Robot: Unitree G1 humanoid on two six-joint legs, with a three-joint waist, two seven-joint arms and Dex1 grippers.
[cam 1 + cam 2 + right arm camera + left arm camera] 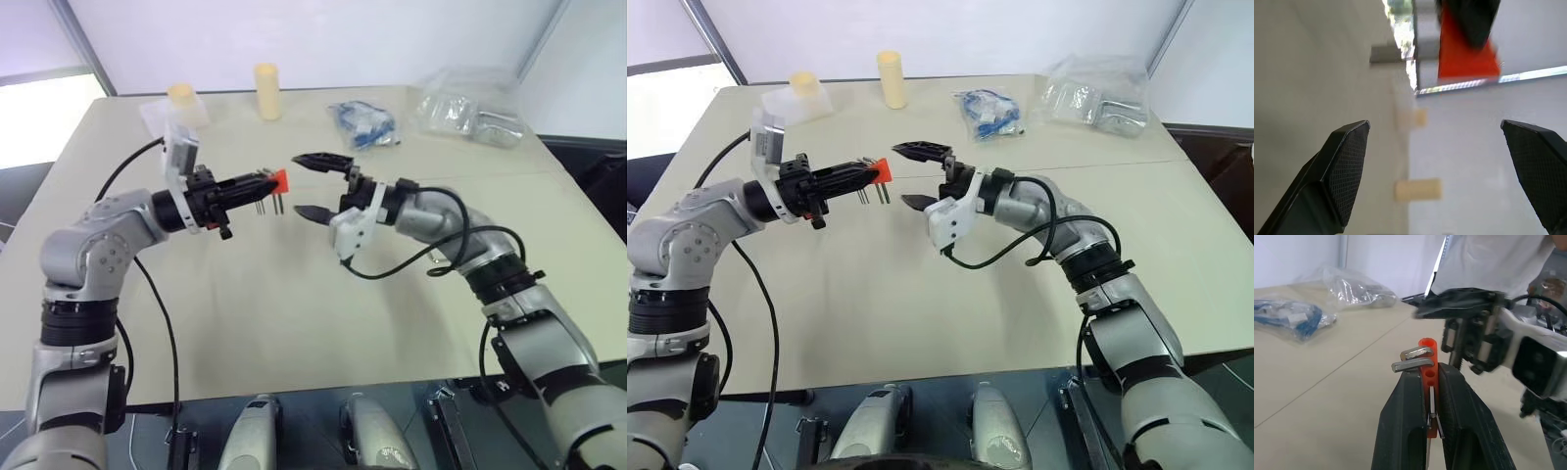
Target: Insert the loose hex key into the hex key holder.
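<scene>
My left gripper (266,183) is shut on the red-orange hex key holder (279,180) and holds it level above the beige table (294,313). Thin dark keys (884,193) hang down from the holder. In the left wrist view two bent key ends (1411,358) stick out beside the holder (1429,367). I cannot tell the loose hex key from the other keys. My right gripper (298,184) stands open just to the right of the holder, one finger above and one below, nothing between them. The right wrist view has the holder (1466,54) ahead of the spread fingers (1347,161).
Two cream cylinders (266,91) (181,95) stand at the table's far side. A bag with blue parts (362,124) and clear plastic bags (465,113) lie at the far right. A person in a white shirt (1488,259) stands behind the right arm.
</scene>
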